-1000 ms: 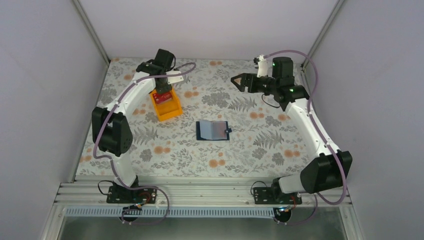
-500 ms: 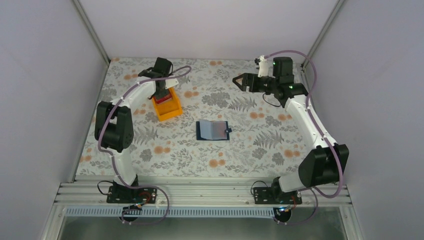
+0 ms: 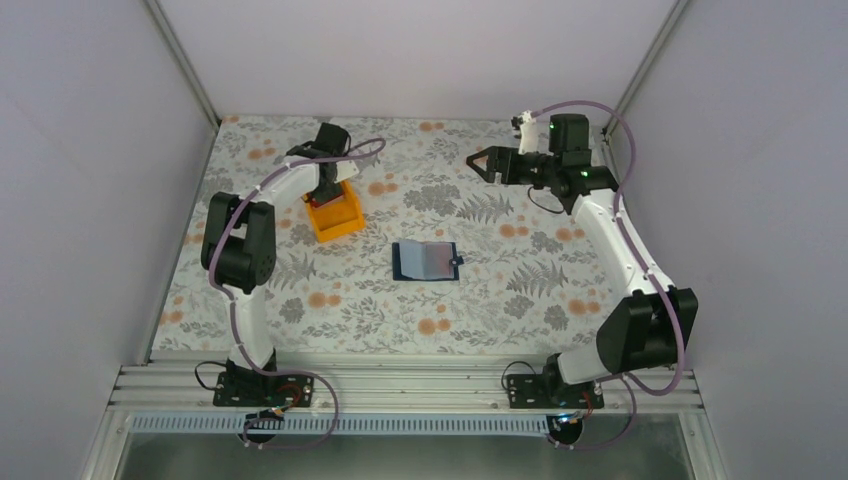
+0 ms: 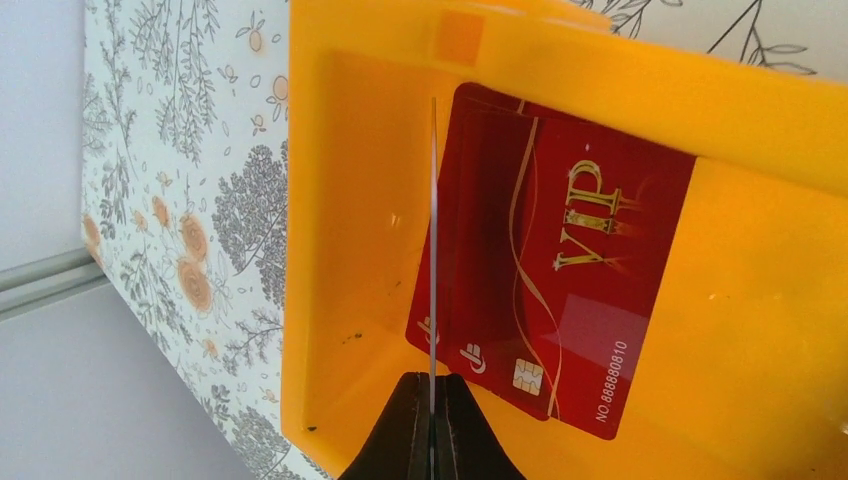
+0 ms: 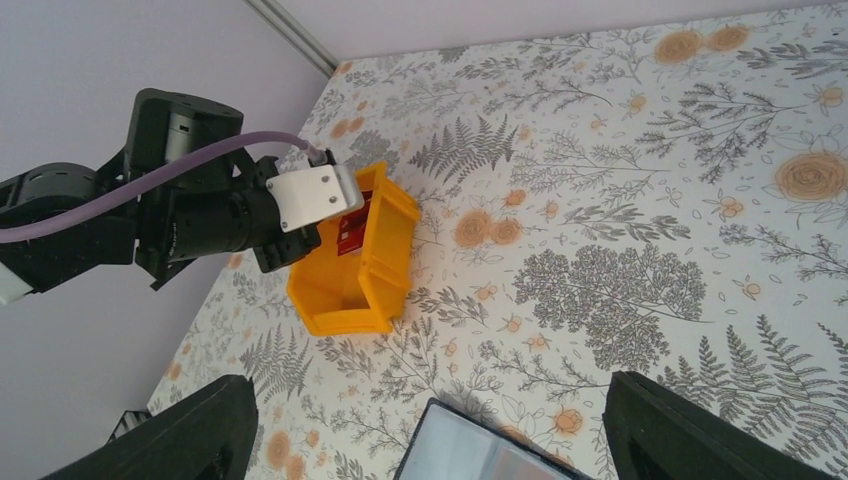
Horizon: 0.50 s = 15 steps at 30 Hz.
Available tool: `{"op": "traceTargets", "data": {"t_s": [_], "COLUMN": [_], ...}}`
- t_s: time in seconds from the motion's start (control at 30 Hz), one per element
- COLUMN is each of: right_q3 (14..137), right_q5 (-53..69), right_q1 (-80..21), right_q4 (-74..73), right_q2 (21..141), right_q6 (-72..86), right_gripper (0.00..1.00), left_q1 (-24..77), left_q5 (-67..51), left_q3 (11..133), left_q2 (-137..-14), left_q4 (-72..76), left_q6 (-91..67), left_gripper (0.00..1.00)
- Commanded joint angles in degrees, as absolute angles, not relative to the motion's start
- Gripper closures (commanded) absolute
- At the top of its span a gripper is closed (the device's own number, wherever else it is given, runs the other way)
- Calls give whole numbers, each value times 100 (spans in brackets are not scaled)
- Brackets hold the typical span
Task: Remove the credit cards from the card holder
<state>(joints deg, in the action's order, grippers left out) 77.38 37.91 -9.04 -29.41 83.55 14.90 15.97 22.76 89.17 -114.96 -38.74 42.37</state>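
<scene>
Credit card [image 4: 433,200] is hanging edge-on over the orange tray [image 4: 330,250], the left claw [image 4: 432,425] clamping it; released upright, it could be toppling past the rim. Another card [image 4: 560,290] is lying inside. The right claw [image 3: 478,162], jaws apart, is hovering far from the open card holder [image 3: 425,260] on the worktop [image 3: 500,290].

The left arm [image 3: 240,245] rises from its base at the lower left of the top view and bends at a dark elbow left of centre. Its white forearm stretches toward the upper left, where the wrist tips the left end effector [image 4: 432,392] steeply downward. Its fingers are pressed together, pinching a thin credit card [image 4: 433,250] edge-on. The right arm [image 3: 625,250] climbs from the lower right, folds at its elbow and reaches the upper right. The right end effector [image 3: 476,163] points leftward, jaws spread wide with nothing between them.
</scene>
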Motion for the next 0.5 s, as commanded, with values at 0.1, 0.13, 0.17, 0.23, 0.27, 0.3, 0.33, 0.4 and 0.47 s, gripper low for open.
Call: {"op": "traceTargets", "data": {"t_s": [0.1,0.13,0.17,0.23,0.27,0.3,0.33,0.4,0.47], "right_q3": [7875,7884,7876,7867,7873,7864,7855,7841,7802], "right_q5": [4076,4122,4141,4174,4182,4177,4164,4156,4130], "right_q1": [-797,-794,-784,-767,-758,-759,-757,-763,-758], "right_q4": [-2943,-2944,-2940,-2936,-2936,-2931,-2927,-2940,-2977], "right_q2": [8447,8451,8450,8438,8423,8408,8415,8442,8488], "right_q6": [1434,1433,1440,1442,1444,1434,1433,1444,1465], "right_gripper": [12,12,12,11,11,11,11,11,11], "left_q1": [1603,1600,1594,1595,1596,1599,1600,1596,1599], "left_q5": [2218,2098,2016,1881,1827,1776,1748,1721,1706], "left_q3": [8707,8679,8650,8623,8630,8640,8656,8723,8860], "left_q2": [-11549,-11549,-11549,-11544,-11530,-11507,-11478,-11401,-11316], "left_q4": [-3781,-3803,-3808,-3865,-3905,-3943,-3978,-4082,-4206], "left_q6": [4243,4225,4205,4167,4142,4122,4098,4039,3983], "left_gripper": [97,97,96,92,88,81,76,64,56]}}
